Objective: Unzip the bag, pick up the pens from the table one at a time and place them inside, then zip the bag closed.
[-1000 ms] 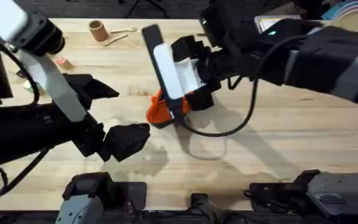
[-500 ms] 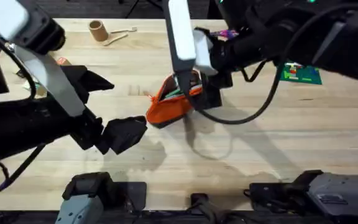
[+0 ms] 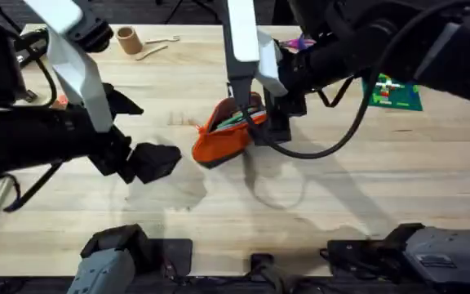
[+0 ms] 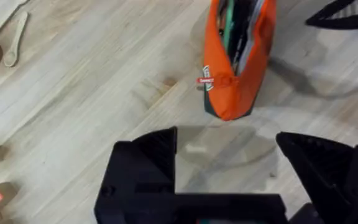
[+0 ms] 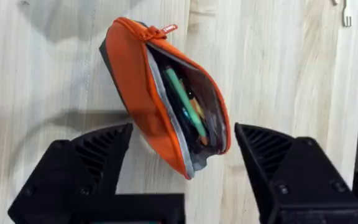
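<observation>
Bag (image 5: 166,99) lies unzipped on the table (image 3: 365,180), directly beneath the right gripper (image 5: 182,171), whose two black fingers stand spread apart and grasp nothing. Green pen (image 5: 185,102) rests inside the open mouth, lengthwise along the pouch. In the right wrist view the bag's long axis runs away from the fingers at a slant, with the red pull (image 5: 168,28) at the far end, so the zipper must be drawn back toward this gripper to close. The left gripper (image 4: 225,168), also spread and empty, hovers just short of the bag's pull end; from its camera the pull (image 4: 207,80) sits on the nearest tip of the pouch, which extends straight away from the fingers. By this layout the left gripper appears nearer the pull, while the right is placed over the opposite end to steady the fabric.
</observation>
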Motion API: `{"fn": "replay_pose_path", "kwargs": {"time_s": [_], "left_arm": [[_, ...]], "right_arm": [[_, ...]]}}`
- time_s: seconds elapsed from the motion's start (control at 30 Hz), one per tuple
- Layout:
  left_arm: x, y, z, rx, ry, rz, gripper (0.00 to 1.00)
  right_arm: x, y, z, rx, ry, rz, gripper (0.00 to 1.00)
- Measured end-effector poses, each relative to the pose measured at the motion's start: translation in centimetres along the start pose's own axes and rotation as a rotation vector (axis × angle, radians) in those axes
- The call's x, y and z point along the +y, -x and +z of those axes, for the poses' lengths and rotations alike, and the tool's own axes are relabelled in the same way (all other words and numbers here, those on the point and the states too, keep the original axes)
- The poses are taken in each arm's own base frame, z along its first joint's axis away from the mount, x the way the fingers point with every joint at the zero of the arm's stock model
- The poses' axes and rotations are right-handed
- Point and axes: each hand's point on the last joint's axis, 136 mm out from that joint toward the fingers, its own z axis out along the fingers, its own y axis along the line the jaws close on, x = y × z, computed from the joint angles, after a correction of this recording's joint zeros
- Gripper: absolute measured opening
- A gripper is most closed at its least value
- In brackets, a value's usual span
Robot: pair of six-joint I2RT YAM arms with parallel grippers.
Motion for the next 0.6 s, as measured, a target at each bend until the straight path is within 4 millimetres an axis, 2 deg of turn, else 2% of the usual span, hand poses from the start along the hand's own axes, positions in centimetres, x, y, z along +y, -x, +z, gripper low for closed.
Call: {"fn": "replay_pose_path", "kwargs": {"time_s": [0.3,0.6], "left_arm": [[1.3,-1.0,1.1,-0.029,-0.108,0.059,0.994],[2.1,-2.0,2.7,-0.103,-0.250,0.120,0.993]], "right_arm": [[-0.4,0.5,-0.6,-0.007,-0.006,0.001,0.995],[-1.1,2.9,-1.9,-0.089,-0.007,0.038,0.993]]}}
